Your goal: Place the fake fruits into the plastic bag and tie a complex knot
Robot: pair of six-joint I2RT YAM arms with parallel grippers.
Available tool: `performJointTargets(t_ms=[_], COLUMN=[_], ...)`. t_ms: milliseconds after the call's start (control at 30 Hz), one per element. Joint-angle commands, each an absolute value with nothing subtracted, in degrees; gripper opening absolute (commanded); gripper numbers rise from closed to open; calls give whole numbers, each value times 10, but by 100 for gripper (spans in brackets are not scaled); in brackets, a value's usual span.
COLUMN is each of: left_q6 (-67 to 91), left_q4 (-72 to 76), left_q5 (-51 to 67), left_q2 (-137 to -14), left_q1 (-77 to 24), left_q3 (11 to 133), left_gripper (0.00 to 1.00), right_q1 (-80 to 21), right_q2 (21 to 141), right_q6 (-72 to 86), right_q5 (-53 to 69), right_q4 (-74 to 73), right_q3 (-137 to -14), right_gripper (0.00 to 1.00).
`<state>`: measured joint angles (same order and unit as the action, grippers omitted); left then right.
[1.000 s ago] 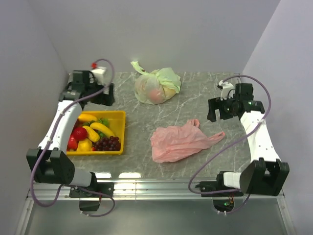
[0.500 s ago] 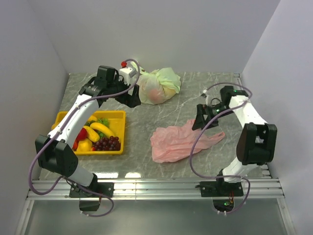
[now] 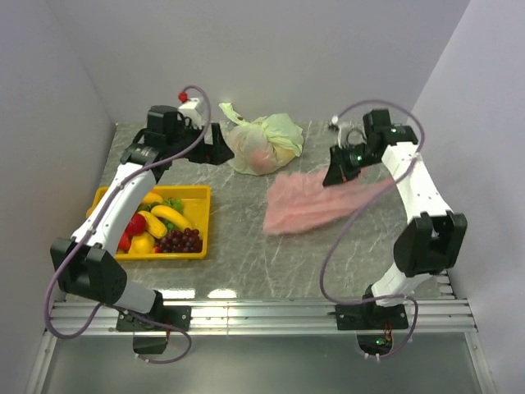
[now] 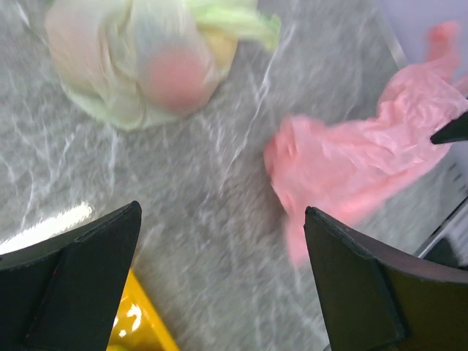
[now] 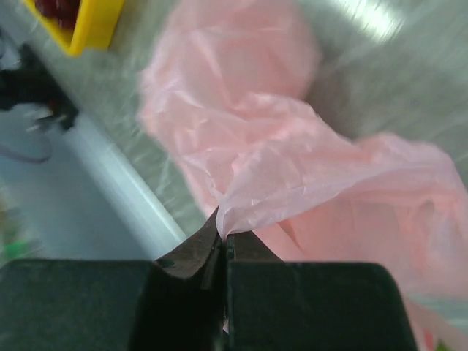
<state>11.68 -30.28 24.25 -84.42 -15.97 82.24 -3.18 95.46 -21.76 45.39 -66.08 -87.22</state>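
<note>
Pink film point(image 3: 308, 201), thin and limp, likely slippery: plastic bag drapes right of centre, far edge pinched in right gripper point(image 5: 223, 241). A bunched edge should hold best. Left gripper point(image 3: 216, 146) jaws apart, empty.

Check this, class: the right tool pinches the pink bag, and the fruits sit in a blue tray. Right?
The tray is yellow, not blue, as the top view shows. The right tool does pinch the pink bag, and the fruits sit in that tray.
</note>
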Motion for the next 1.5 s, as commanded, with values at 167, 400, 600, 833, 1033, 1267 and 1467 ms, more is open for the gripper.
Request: performJointTargets(t_ms=[167,400,600,833,1033,1267,1467], left_q6=[241,216,163,202,250,270,342], left_q4=[-110,-98,-86,45,110,137,189], left_q5=[334,377,480,467,454,461,522], left_q2=[-755,-740,-725,-765,-865,-931,-948], left_q1=[-133,-135,-177,-259,-332,-376,-360], left_q3=[783,732,677,620,664,698,693], left_gripper=[99,99,99,99,99,94,12], right_q1=[-246,-413,-468,-497,-512,-527,-530], right_q2=[734,641,588,477,452,443,432], right_q6=[-443,-531,-567,-696,-736,-767,-762], right_q5=[249,48,-44,-59,-23,-22,-47], right_q4=[-607,-493,-383,-211,-171,-163,-148], right_q3=[-866,-624,-508,-384,-369,-363,-355], right_gripper=[0,0,0,0,0,0,1])
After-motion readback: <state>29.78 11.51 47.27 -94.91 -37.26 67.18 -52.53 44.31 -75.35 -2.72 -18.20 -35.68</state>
